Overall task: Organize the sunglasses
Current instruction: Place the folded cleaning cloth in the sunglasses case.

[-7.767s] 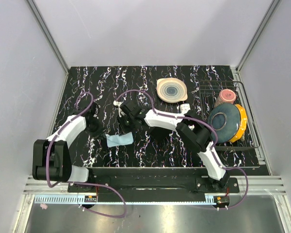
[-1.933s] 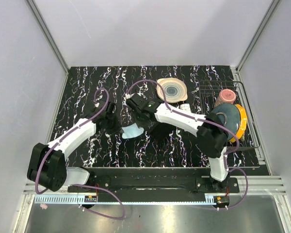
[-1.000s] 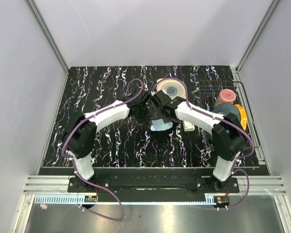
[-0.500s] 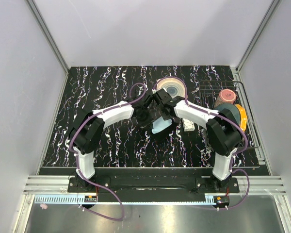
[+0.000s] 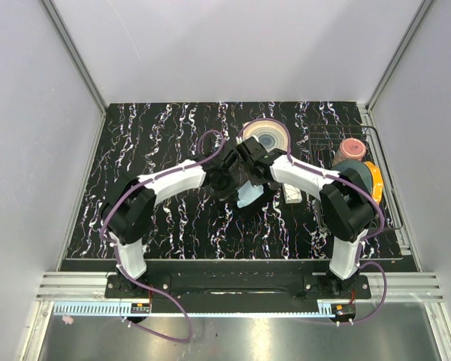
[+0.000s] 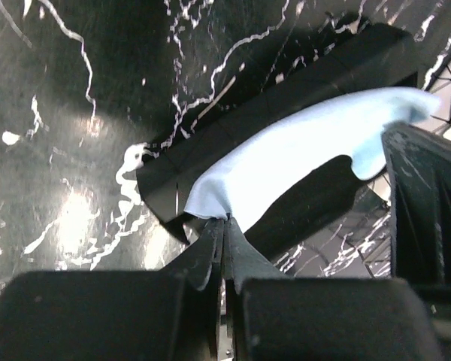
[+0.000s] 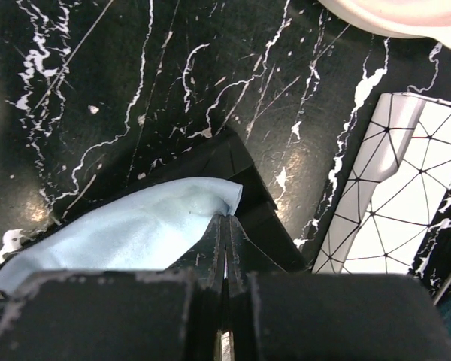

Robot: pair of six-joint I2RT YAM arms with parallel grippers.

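The blue cloth (image 6: 301,150) has moved rightward, over the black case (image 7: 237,162). The left gripper (image 6: 225,222) and right gripper (image 7: 225,219) jaws each clamp it.

Pale walls (image 5: 233,45), black marbled table (image 5: 146,131)

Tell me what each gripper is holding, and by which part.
Both hold the light blue cloth: the left gripper pinches one corner, the right gripper the opposite end, over the black case.
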